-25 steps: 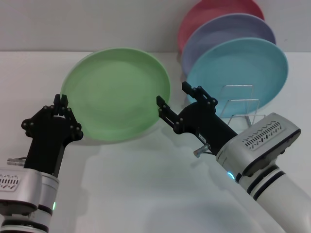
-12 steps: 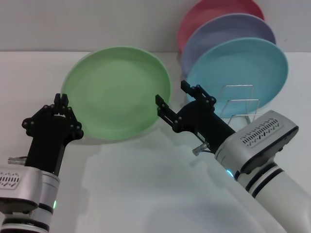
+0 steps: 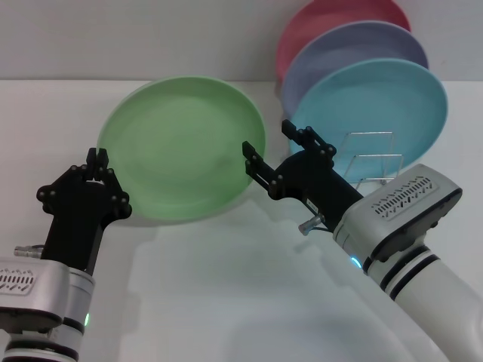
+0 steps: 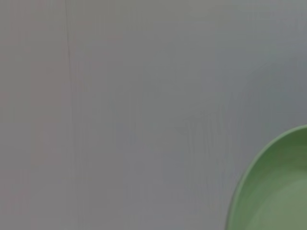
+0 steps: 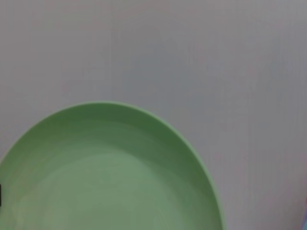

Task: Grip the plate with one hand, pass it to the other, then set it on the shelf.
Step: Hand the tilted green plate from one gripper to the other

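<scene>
now handover step: plate (image 3: 183, 147) tilted up, mid-air, left of shelf (image 3: 371, 162). left gripper (image 3: 96, 161) pinching its left rim. right gripper (image 3: 275, 147) fingers spread beside right rim, must straddle rim, then clamp.

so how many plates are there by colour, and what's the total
light-green plate: 1, held at its rim by the left gripper, with the open right gripper at its other edge
turquoise plate: 1
lavender plate: 1
pink plate: 1
total: 4 plates
</scene>
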Action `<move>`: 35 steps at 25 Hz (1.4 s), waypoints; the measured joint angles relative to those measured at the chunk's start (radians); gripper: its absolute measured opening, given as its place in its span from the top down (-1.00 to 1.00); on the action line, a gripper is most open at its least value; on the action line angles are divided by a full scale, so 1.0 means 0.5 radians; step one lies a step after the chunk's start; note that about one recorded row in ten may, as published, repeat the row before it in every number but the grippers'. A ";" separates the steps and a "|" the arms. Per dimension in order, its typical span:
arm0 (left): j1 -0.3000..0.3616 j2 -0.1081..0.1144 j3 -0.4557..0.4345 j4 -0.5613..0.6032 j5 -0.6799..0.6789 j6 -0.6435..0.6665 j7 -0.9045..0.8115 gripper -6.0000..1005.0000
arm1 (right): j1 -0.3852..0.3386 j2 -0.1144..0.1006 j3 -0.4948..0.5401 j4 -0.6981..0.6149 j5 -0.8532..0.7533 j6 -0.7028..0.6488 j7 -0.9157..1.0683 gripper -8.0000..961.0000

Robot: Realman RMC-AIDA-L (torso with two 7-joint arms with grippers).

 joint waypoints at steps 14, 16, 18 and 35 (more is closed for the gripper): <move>-0.001 0.000 0.006 -0.005 0.014 0.011 -0.011 0.77 | 0.018 0.000 0.003 0.000 0.002 0.001 0.013 -0.02; -0.001 0.000 0.006 -0.005 0.014 0.011 -0.011 0.77 | 0.018 0.000 0.003 0.000 0.004 0.001 0.013 0.13; -0.002 0.000 0.009 -0.005 0.015 0.011 -0.011 0.76 | 0.017 0.000 0.003 0.000 0.006 0.001 0.014 0.29; -0.003 0.000 0.033 -0.002 0.016 0.009 -0.014 0.75 | 0.013 0.000 0.003 -0.003 0.004 0.001 0.015 0.42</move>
